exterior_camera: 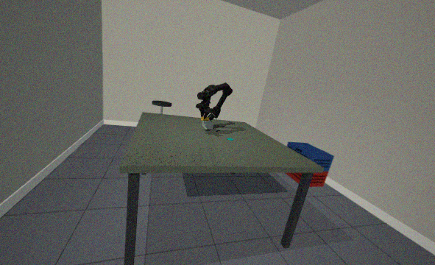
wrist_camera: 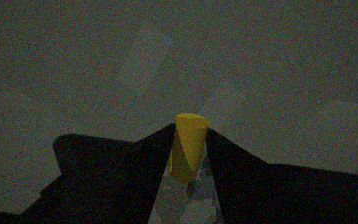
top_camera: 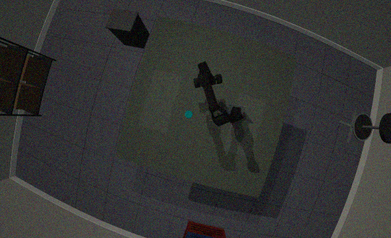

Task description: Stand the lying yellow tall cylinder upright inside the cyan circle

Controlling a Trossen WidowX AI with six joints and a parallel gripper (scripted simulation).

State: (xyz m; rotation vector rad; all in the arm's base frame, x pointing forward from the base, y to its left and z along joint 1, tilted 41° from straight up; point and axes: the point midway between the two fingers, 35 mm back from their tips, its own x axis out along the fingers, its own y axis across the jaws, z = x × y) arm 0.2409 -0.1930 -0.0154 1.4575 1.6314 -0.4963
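Wrist view, closest: yellow tall cylinder (wrist_camera: 190, 148) (exterior_camera: 204, 118) is pinched between the two dark fingers of the black gripper (wrist_camera: 190, 130) (exterior_camera: 204, 118). One round end of it faces the upper part of the view, its length running down between the fingers. Exact lean hard to judge; one side of it shaded.

A mottled pale grey shape shows low between the fingers; what it is, cannot tell.

Exterior view: the cylinder is a small yellow band at the gripper's tip, over the table (exterior_camera: 188, 156) (top_camera: 169, 43), a grey-green speckled top on dark legs. Black jointed arm (exterior_camera: 226, 89) (top_camera: 211, 94) bends high above it. Shadows fall across the tabletop.

Flat cyan circle (exterior_camera: 230, 139) (top_camera: 188, 114) lies on the tabletop, near the arm but apart from it. Cylinder is outside the circle, farther from the exterior viewpoint and to the left in that view. From overhead the cylinder cannot be made out.

Beyond the table: blue crate (exterior_camera: 310, 154) on a red crate (exterior_camera: 318, 180) (top_camera: 206, 227), at the right in the exterior view. Dark round-seated stool (exterior_camera: 162, 104) (top_camera: 390, 128) past the far end. Overhead, black-framed brown shelf unit (top_camera: 30, 115) at the left wall. Dim light, grainy walls.
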